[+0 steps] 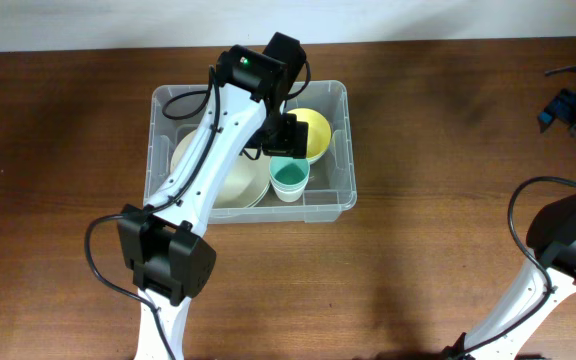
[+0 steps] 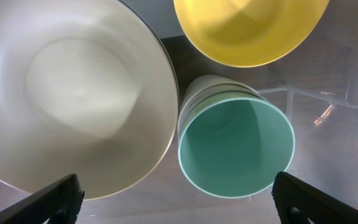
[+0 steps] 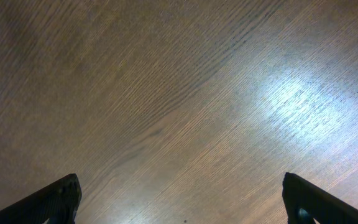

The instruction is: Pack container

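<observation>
While the left arm (image 1: 203, 170) stretches from the near left edge out over the container (image 1: 183, 95), the left gripper (image 2: 180, 204) hangs above the contents w/ fingers spread wide and nothing between them; only the two black tips show, at the bottom corners of the wrist view. Container: clear plastic tub, upright, open top, on the wood table (image 1: 448, 120), left of centre and toward the far side. Inside, 3 items. Cream plate (image 1: 230, 182) fills the left part. Yellow bowl (image 1: 318, 130) sits in the far right corner, partly hidden under the gripper in the overhead view. Green cup (image 1: 289, 178) is at near right, upright, mouth up, just beside the plate's right rim; touching or not, can't tell. Cup's outside looks pale w/ stepped bands below the rim; single cup or nested ones, can't tell. Cup and bowl are close, w/ a thin strip of tub floor showing btwn them in the wrist view. Right arm (image 1: 568, 245) is at the near right edge, well apart from the container. Right gripper (image 3: 188, 205) is over bare wood, fingers spread, holding nothing. Far right edge: the right gripper w/ dark cables.
</observation>
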You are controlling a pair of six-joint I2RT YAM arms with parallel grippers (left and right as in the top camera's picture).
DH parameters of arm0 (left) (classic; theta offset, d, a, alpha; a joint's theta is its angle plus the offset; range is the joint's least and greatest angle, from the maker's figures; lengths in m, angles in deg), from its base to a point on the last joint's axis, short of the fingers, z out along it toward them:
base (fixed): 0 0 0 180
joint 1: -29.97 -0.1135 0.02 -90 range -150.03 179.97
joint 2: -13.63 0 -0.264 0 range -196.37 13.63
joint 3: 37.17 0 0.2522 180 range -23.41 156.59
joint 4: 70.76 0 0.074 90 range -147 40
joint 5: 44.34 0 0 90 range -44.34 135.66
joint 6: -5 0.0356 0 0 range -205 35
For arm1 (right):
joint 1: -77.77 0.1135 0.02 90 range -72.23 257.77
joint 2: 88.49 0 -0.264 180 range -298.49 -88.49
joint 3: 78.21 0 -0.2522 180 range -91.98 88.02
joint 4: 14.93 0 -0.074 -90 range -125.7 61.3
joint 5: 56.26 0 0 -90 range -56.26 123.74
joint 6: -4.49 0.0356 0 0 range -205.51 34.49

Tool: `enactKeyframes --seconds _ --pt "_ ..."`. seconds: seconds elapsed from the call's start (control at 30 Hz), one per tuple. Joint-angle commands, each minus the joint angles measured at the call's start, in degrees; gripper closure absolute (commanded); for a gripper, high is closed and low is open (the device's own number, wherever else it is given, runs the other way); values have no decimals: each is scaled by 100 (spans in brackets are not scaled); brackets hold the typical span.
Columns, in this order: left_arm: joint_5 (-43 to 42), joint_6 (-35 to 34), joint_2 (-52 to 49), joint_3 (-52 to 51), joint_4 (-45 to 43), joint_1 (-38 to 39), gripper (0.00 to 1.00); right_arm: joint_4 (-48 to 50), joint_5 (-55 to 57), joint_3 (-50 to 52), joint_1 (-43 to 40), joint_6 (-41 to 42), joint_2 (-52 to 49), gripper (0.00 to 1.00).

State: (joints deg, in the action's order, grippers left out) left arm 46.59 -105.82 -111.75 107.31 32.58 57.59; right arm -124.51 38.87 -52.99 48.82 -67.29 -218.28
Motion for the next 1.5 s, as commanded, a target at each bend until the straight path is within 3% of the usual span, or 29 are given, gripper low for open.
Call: enactKeyframes --seconds 0.0,0.2,0.47,0.73,1.07,1.47 --pt "140 4 -28 122 63 -35 1 4 52 13 4 46 118 1" --pt "219 35 -28 122 131 -2 1 4 52 13 4 46 118 1" --pt "166 911 -2 122 52 39 0 4 52 13 4 46 118 1" --pt "140 2131 774 -417 -1502 304 1 4 52 13 4 46 118 1" --pt "142 2459 2979 -3628 -3187 -114 1 4 52 13 4 46 118 1" --pt "-227 2457 6566 -7984 -6258 -1093 1 4 52 13 4 46 118 1"
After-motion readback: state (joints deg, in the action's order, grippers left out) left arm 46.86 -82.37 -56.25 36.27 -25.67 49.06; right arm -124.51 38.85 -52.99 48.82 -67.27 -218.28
